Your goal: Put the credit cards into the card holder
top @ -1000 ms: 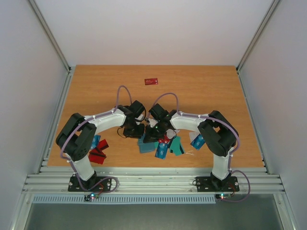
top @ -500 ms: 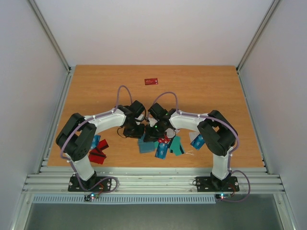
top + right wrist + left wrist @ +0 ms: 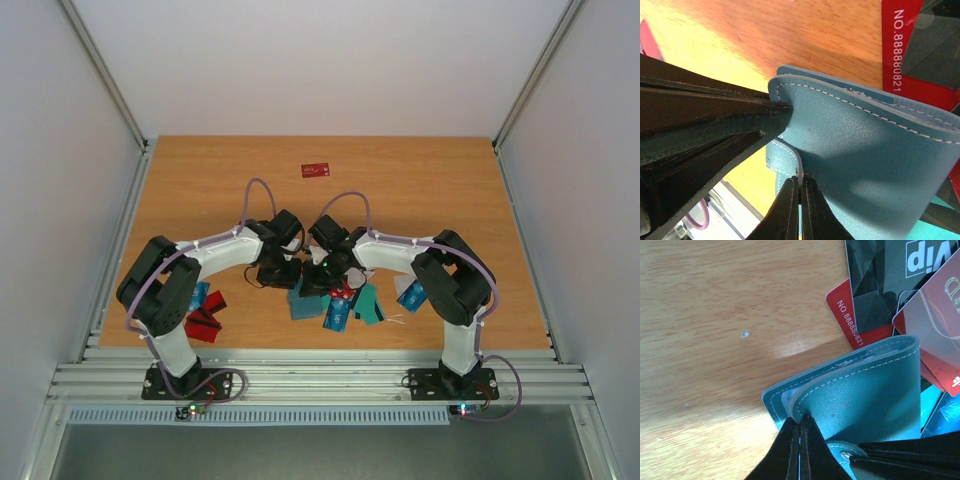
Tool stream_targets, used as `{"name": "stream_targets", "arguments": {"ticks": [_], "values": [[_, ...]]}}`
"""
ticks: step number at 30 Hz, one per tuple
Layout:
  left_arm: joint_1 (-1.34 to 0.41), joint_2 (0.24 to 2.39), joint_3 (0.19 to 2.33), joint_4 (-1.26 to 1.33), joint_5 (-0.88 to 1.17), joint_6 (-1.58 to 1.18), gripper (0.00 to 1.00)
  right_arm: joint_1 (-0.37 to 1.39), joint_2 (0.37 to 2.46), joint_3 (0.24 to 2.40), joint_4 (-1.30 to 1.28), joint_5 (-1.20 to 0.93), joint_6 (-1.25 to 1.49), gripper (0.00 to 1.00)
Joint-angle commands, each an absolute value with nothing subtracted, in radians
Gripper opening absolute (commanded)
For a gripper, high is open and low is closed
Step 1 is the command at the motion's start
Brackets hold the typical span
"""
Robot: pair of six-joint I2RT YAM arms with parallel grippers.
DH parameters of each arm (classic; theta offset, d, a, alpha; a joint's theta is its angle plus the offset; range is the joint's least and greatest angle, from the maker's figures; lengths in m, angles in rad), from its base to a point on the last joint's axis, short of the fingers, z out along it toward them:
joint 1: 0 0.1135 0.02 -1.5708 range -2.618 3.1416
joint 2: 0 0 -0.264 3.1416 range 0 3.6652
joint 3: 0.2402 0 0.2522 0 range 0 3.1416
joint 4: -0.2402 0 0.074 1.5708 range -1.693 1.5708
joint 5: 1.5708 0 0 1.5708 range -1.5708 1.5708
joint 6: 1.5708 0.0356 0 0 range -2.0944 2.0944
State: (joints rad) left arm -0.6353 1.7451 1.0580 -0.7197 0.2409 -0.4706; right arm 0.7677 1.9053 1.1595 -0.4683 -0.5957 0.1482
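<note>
Both arms meet just below the middle of the overhead frame, over the wooden table (image 3: 420, 190), and both have hold of the wallet (image 3: 865, 395). The left gripper (image 3: 800, 424) is pinched tight on the stitched edge of the wallet's top flap, with its fingers basically together and only leather between them. The right gripper (image 3: 800, 184) is squeezed down the same way on the edge of the lower flap, at the bottom centre of its own camera view. In that same view the left gripper's black fingers come in from the left side of the frame and bite the corner of the upper flap. So the wallet is held from two sides, with the flaps slightly parted at that end. Can't tell if it's resting on the wood or just off it.

The wallet sits at the heap of cards (image 3: 336, 316). In the upper right of the left wrist view there's a numbered red card (image 3: 842, 315). A dark card (image 3: 877, 285) reading "Vip" lies over it, and a see-through reddish card (image 3: 940, 325) is at the right edge. A red stack (image 3: 203, 322) lies at the lower left of the overhead frame. A lone red card (image 3: 316, 170) sits toward the top of the table, well apart from everything.
</note>
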Motion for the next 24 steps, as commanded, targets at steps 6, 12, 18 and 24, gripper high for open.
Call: {"name": "stream_targets", "arguments": {"ticks": [6,12,18,24], "values": [[-0.639,1.736,1.034,-0.738,0.222,-0.454,0.0,0.748,1.934,1.132,-0.506,-0.543,0.135,0.01],[-0.64,1.736,1.03,-0.747,0.21,-0.452,0.0,0.727,1.951,1.104,-0.499,-0.542,0.149,0.01],[-0.639,1.734,1.027,-0.755,0.197,-0.453,0.0,0.71,1.975,1.079,-0.497,-0.541,0.152,0.01],[-0.64,1.729,1.016,-0.76,0.178,-0.457,0.0,0.691,1.984,1.049,-0.495,-0.534,0.155,0.01]]}}
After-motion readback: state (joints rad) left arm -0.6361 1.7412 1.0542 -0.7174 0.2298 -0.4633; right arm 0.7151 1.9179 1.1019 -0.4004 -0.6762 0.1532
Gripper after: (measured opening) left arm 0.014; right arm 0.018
